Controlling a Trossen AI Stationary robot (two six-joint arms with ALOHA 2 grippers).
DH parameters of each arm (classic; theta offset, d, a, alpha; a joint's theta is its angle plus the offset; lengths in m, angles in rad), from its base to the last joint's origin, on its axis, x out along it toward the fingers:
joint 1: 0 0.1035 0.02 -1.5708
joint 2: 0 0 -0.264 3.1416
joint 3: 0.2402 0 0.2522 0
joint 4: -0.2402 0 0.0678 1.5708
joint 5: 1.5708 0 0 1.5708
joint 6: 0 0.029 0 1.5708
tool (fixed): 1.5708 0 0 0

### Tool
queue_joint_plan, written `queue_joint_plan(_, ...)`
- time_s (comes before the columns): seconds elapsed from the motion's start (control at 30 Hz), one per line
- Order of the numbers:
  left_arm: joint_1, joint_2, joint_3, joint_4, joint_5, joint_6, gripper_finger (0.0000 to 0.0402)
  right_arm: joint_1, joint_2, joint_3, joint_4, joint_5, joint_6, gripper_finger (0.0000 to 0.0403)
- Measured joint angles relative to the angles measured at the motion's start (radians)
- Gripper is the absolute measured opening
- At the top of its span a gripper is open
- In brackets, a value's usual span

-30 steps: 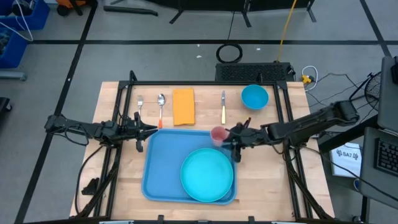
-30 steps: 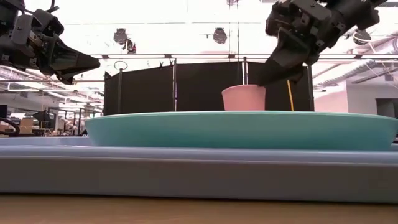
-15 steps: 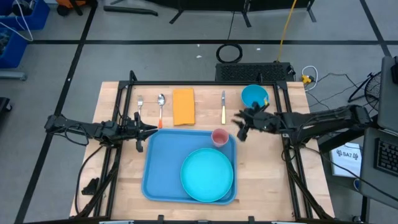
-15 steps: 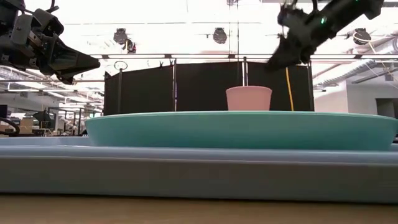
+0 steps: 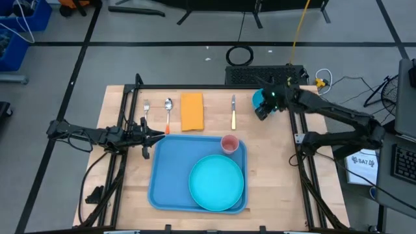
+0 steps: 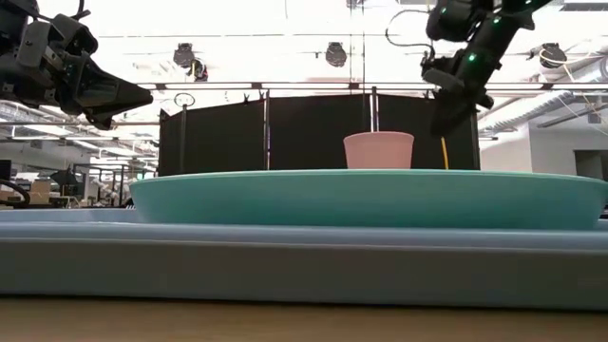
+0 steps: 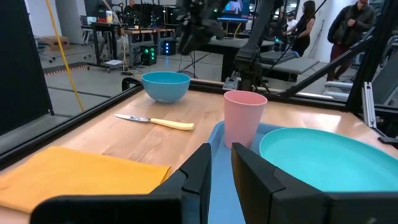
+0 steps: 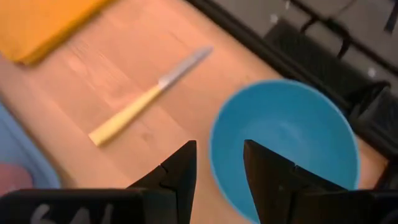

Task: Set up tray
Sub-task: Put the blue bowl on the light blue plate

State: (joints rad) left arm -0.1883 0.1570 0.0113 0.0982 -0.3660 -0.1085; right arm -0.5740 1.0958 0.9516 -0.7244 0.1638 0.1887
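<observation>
Tray (image 5: 170,170): you see plate (image 5: 216,183) near-right, cup (image 5: 229,143) far-right corner.
Right gripper (image 5: 262,110): jaws apart, empty, over bowl (image 5: 270,98) edge.
Left gripper (image 5: 158,135): jaws narrowly apart, empty, beside tray's left-far corner.

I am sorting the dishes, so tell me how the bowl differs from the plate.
The bowl is small and deep; the plate is wide and shallow. The bowl stands on the bare table beyond the tray; the plate lies on the tray. The right hand hovers over the bowl, nothing over the plate. Both are round, blue-green and empty.
</observation>
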Motion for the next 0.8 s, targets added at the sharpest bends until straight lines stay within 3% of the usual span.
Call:
queue_joint_plan(0.1, 0.000, 0.000, 0.000, -0.006, 0.000, -0.002, 0.0067, -0.038, 0.053, 0.024, -0.009, -0.119, -0.022, 0.0125)
queue_joint_plan(0.2, 0.000, 0.000, 0.000, -0.006, 0.000, -0.002, 0.0067, -0.043, 0.108, 0.033, -0.014, -0.162, -0.051, 0.0125)
queue_joint_plan(0.5, 0.000, 0.000, 0.000, -0.006, 0.000, -0.002, 0.0067, -0.055, 0.201, 0.035, -0.012, -0.082, -0.126, 0.0128)
queue_joint_plan(0.8, 0.000, 0.000, 0.000, -0.014, 0.000, -0.003, 0.0067, -0.088, 0.243, 0.035, -0.011, -0.088, -0.122, 0.0144)
